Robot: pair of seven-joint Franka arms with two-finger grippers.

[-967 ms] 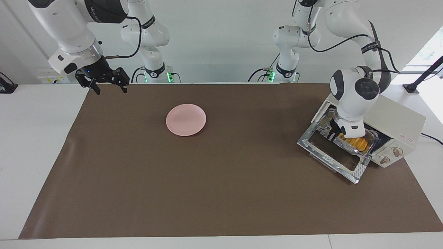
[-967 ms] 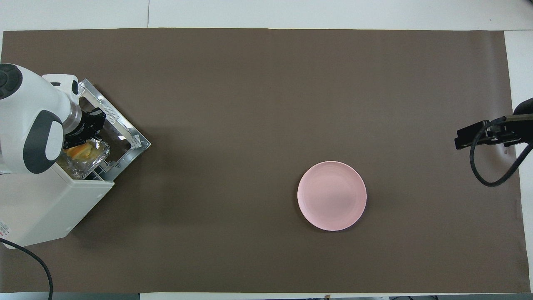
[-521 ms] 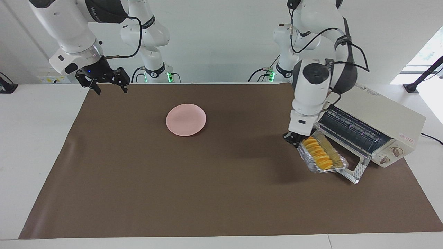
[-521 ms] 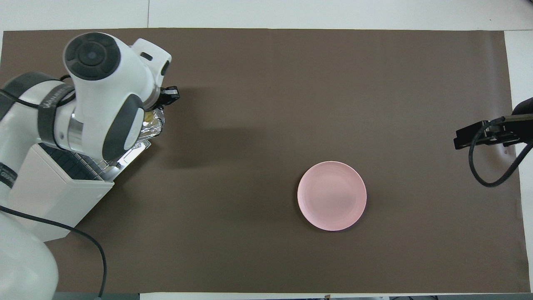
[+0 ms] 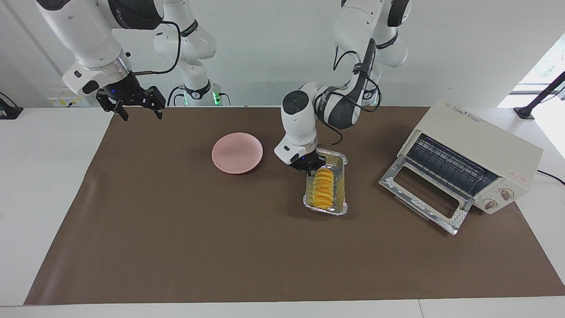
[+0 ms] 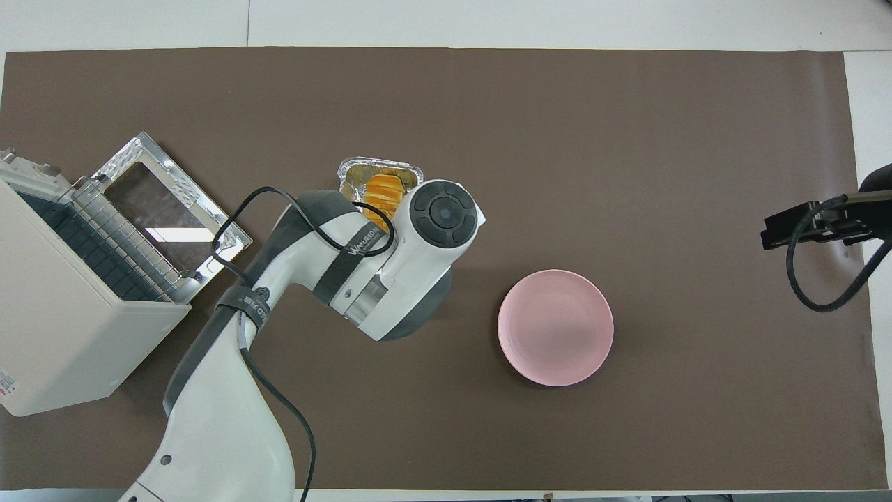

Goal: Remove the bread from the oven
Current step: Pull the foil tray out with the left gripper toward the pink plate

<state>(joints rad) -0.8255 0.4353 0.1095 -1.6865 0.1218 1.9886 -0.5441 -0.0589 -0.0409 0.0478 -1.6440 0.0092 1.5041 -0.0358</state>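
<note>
The golden bread [image 5: 323, 187] lies in a crinkled foil tray [image 5: 340, 196] at the middle of the mat, between the pink plate and the oven. My left gripper [image 5: 311, 166] is shut on the tray's rim at the end nearer to the robots. I cannot tell whether the tray rests on the mat. In the overhead view the bread [image 6: 387, 192] and the foil tray [image 6: 355, 171] show past my left arm, which hides the gripper. The cream oven [image 5: 476, 150] stands at the left arm's end, its glass door [image 5: 423, 198] dropped open and its wire rack [image 5: 446, 165] bare. My right gripper [image 5: 141, 115] is open and waits.
The pink plate [image 5: 237, 153] lies on the brown mat beside the tray, toward the right arm's end; it also shows in the overhead view [image 6: 555, 328]. The oven [image 6: 70, 314] and its open door [image 6: 167, 209] take up the mat's corner at the left arm's end.
My left gripper has pulled the foil tray with the bread out of the oven and carried it to the middle of the mat, toward the plate. The right arm has not moved.
</note>
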